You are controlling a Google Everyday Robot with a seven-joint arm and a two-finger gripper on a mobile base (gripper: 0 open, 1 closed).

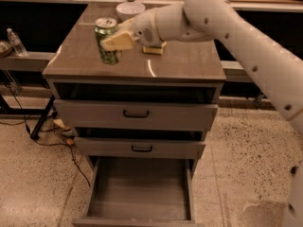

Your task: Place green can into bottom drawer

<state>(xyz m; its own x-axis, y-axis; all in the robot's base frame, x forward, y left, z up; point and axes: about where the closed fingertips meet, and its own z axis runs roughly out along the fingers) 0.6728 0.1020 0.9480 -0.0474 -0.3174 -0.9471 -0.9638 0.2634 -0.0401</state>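
Observation:
The green can point(108, 56) has a silver top and is held upright over the left part of the cabinet top point(184, 65). I cannot tell whether its base touches the top. My gripper point(111, 41) reaches in from the right and is shut on the can, with one tan finger point(121, 40) across its front. The bottom drawer point(139, 189) is pulled open at floor level directly below and holds nothing.
A white bowl point(130, 9) stands at the back of the cabinet top, and a green-and-yellow sponge point(154, 49) lies under my wrist. The two upper drawers point(136, 113) are slightly ajar. A water bottle point(15, 41) stands on a shelf to the left. Cables point(57, 136) lie on the floor at the left.

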